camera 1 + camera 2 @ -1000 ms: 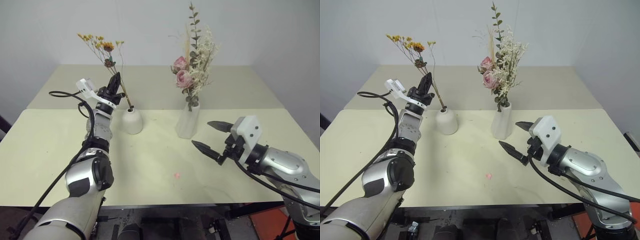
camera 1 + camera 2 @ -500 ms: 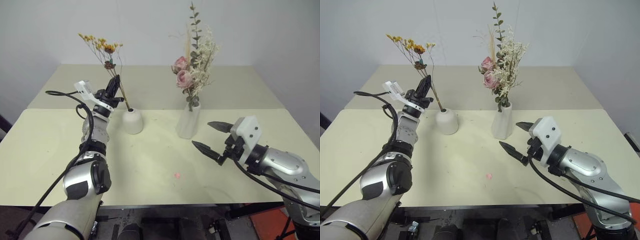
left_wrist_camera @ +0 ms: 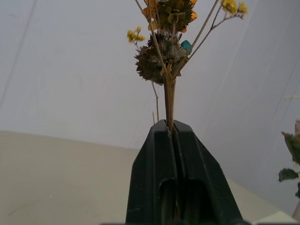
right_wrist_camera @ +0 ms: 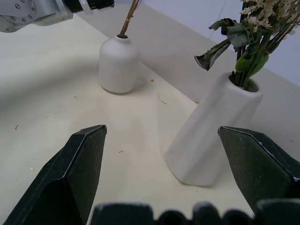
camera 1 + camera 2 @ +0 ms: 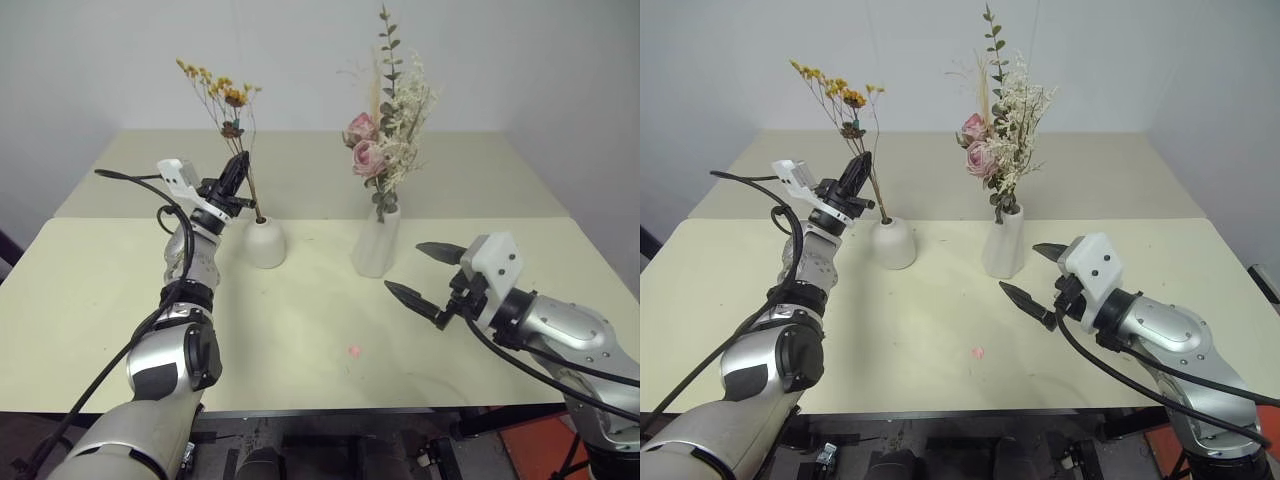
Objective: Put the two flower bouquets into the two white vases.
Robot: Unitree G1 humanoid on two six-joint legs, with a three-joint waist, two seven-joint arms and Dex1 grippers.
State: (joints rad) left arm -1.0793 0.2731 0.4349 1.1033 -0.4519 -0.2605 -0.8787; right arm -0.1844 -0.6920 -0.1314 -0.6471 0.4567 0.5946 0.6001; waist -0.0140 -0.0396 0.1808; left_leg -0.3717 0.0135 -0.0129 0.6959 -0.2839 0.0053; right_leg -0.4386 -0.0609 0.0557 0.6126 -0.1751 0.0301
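Note:
The small bunch of orange-yellow dried flowers (image 5: 225, 97) stands with its stems in the neck of the short round white vase (image 5: 264, 243). My left gripper (image 5: 238, 166) is shut on those stems (image 3: 168, 101) a little above the vase. The large bouquet of pink roses, cream sprigs and leaves (image 5: 388, 130) sits in the taller slanted white vase (image 5: 377, 243). My right gripper (image 5: 424, 272) hangs open to the right of that vase, above the table, holding nothing. Both vases (image 4: 118, 64) (image 4: 212, 132) show between its fingers (image 4: 75, 171).
The vases stand near the seam between two pale yellow-green tables (image 5: 300, 320). A small pink speck (image 5: 353, 351) lies on the near table in front of the vases. A white wall rises behind the far table.
My left gripper has tipped the dried flowers more upright, their heads swinging to the right. The right arm and the rose bouquet have kept still.

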